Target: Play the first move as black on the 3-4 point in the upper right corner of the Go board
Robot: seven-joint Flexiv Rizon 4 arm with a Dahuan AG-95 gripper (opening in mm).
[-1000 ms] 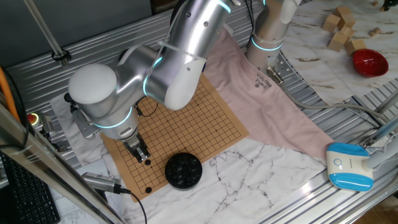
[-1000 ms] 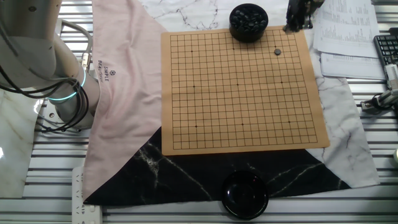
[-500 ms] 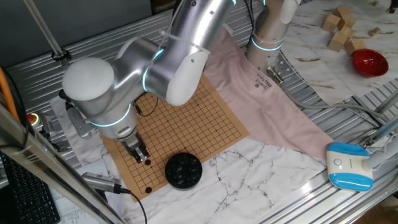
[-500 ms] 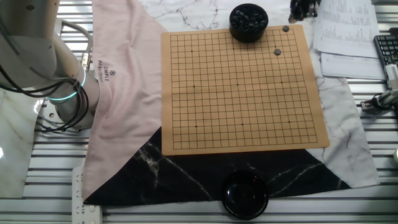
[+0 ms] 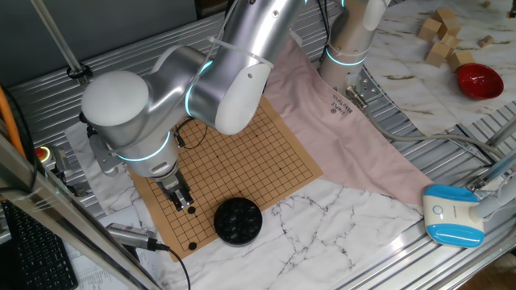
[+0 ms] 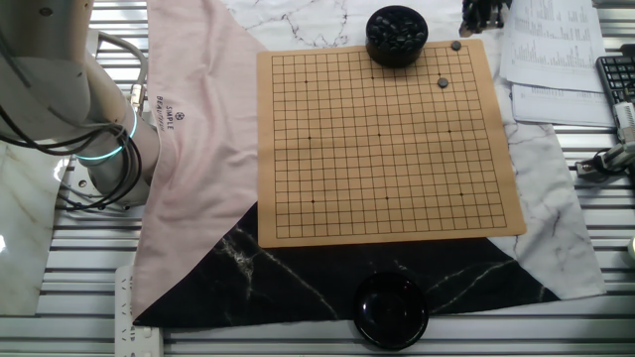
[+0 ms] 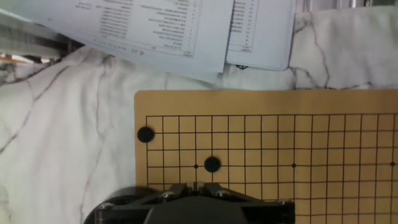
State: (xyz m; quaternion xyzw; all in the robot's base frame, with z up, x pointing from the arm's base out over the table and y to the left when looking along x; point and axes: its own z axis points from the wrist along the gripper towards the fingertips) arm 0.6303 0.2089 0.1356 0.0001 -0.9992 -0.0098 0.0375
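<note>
Two black stones sit on the board near its corner. Gripper hovers above that corner, fingers pressed together, holding nothing.

Robotics lab; aluminium-slat bench, robot arm, printed papers

Open grid across most of the board; bowl of stones and two stones crowding one corner.

boards: 1 | black stones on it: 2 | bowls: 3
</note>
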